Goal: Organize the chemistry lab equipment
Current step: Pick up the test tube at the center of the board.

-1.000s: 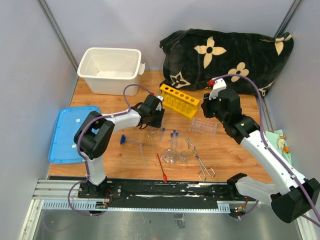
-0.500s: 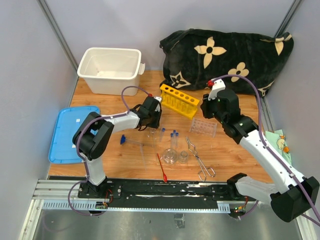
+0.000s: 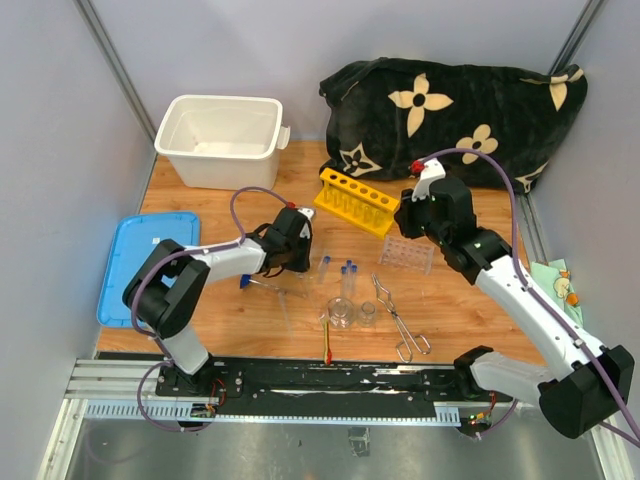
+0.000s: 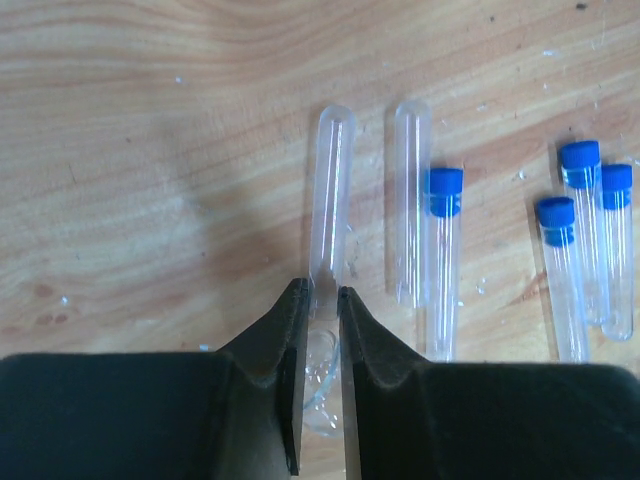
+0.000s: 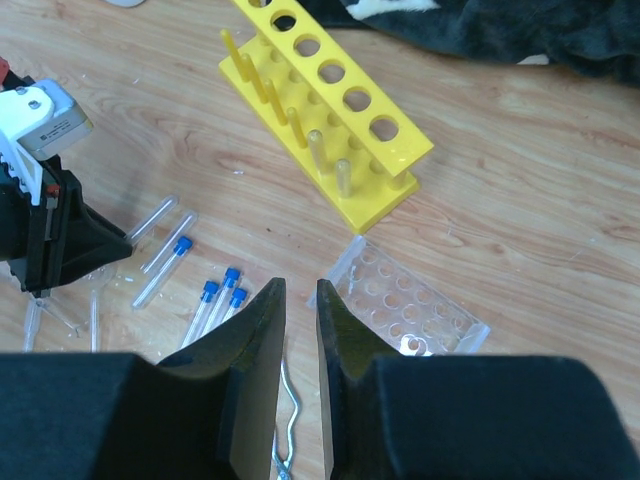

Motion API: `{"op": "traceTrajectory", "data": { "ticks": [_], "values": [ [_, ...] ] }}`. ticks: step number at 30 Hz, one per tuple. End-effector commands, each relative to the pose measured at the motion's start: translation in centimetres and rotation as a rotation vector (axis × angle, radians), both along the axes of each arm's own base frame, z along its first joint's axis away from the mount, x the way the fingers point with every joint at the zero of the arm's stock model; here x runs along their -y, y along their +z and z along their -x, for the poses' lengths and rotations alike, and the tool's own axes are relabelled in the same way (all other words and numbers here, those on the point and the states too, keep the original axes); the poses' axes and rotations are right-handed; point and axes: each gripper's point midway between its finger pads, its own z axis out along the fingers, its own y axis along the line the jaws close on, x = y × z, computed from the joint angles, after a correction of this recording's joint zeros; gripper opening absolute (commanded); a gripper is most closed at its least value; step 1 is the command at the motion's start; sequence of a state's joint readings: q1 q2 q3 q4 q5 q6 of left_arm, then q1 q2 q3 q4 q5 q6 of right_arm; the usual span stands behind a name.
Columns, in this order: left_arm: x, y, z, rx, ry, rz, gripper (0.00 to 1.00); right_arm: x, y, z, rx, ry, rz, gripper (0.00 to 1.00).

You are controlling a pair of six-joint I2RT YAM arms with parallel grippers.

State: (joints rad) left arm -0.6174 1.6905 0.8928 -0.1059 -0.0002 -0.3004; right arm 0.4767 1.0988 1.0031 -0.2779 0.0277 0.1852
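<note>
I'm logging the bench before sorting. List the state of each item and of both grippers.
left gripper: closed on the uncapped tube, which lies flat
right gripper: fingers slightly apart, empty
white tub: upright, lid off, empty
blue lid: flat on the table, off the tub
yellow rack: upright, holes empty
clear rack: wells empty
blue-capped tubes: capped, lying flat

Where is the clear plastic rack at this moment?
In the top view, the clear plastic rack lies right of centre, between the yellow tube rack and the metal tongs.
</note>
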Motion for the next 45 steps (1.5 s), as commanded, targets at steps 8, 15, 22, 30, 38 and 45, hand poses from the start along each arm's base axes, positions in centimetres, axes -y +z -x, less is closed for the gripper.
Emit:
{"op": "traceTrajectory", "data": {
  "ticks": [8,15,22,30,38,45],
  "values": [
    [1.7,6.4,0.3,0.125,-0.027,0.092,0.02,-1.7,1.4,0.6,-0.017,0.05,-0.078,0.2],
    [2.8,13.1,0.7,0.311,-0.071,0.171,0.01,-5.6,1.1,1.8,-0.139,0.224,-0.181,0.35],
    [2.7,17.1,3.6,0.445,-0.116,0.258,0.01,-11.0,2.1,3.6,-0.267,0.457,-0.413,0.4],
    [2.2,19.2,5.9,0.517,-0.141,0.3,0.0,-13.6,4.4,3.9,-0.28,0.59,-0.548,0.41],
    [2.4,19.6,6.4,0.521,-0.148,0.314,0.0,-14.6,4.4,4.3,-0.309,0.635,-0.595,0.4],
    [3.0,20.1,6.5,0.527,-0.158,0.323,0.0,-15.1,3.9,4.3,-0.32,0.645,-0.592,0.39]
  ]
}}
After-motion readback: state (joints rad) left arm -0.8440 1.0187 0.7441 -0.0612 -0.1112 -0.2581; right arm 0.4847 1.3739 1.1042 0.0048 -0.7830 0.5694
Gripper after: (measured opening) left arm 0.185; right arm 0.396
